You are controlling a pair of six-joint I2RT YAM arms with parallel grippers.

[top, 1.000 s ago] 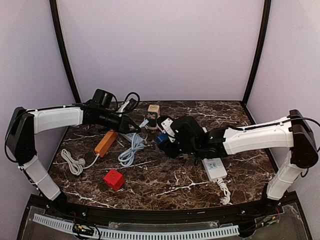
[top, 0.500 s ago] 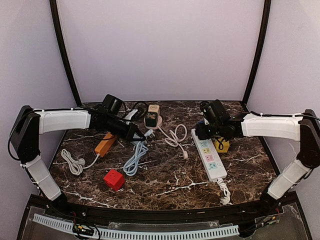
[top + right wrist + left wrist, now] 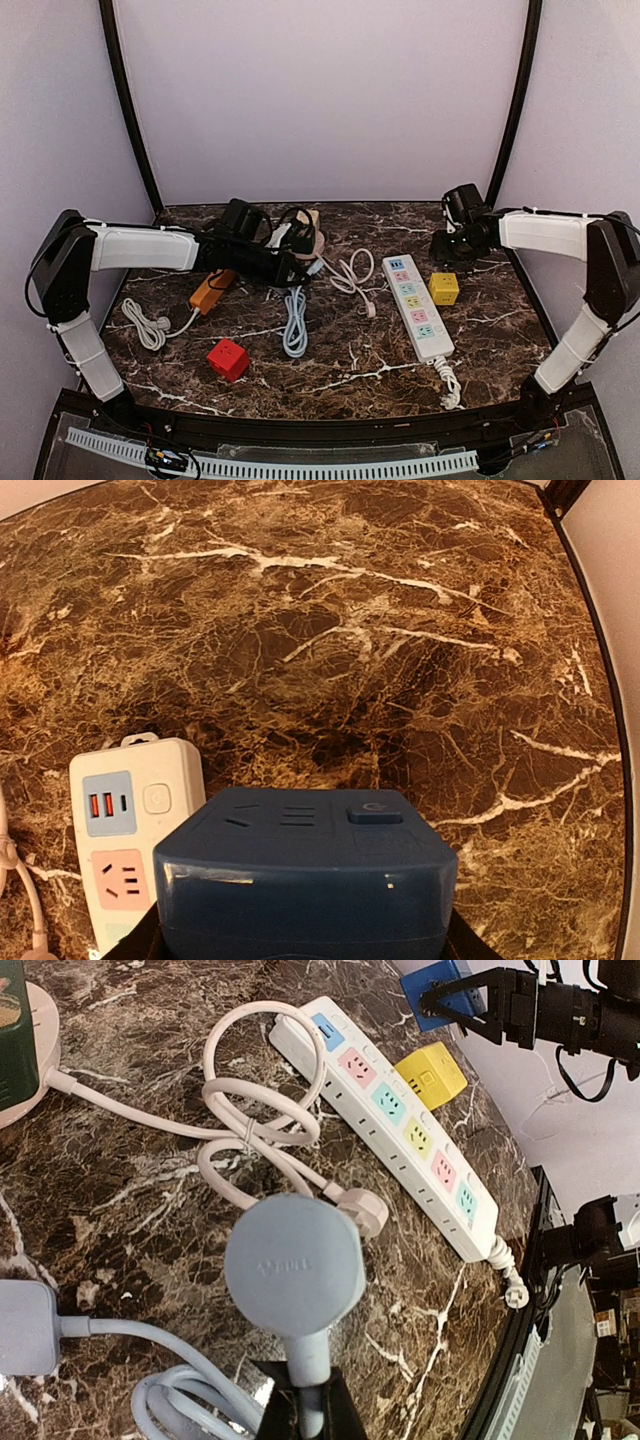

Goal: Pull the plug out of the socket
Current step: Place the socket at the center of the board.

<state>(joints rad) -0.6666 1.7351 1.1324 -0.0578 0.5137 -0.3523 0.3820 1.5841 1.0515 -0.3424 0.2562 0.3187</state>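
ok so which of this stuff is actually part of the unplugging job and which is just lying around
In the job:
light blue plug, held by the left gripper
blue cube socket, held by the right gripper

Lying about:
white power strip
yellow cube
red cube
orange strip
looped white cord
pink round unit

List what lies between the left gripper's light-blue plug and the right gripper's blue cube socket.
A coiled white cable and the white power strip, with a yellow cube beside it, lie between plug and socket; the left wrist view shows this.
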